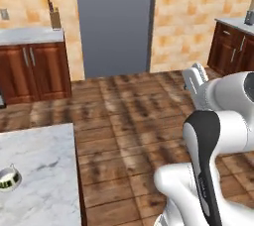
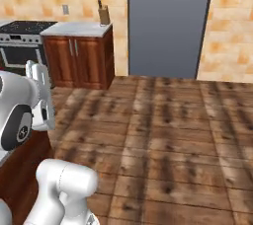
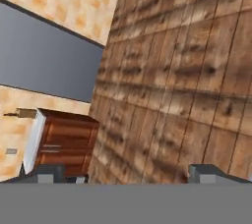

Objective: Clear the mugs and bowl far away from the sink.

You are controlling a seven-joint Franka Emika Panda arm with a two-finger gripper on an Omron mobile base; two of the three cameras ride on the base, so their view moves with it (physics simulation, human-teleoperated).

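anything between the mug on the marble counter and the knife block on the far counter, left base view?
In the left base view, bare wood floor separates the silvery mug on the marble counter from the knife block on the far counter; nothing stands there.

White marble counter (image 1: 39, 170) at lower left of the left base view. A silvery mug (image 1: 9, 178) with a dark green band stands near its left edge.

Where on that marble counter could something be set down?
The marble counter is bare across its middle and back, up to the edge by the wooden floor. The one taken spot is its left edge, where the silvery mug sits.
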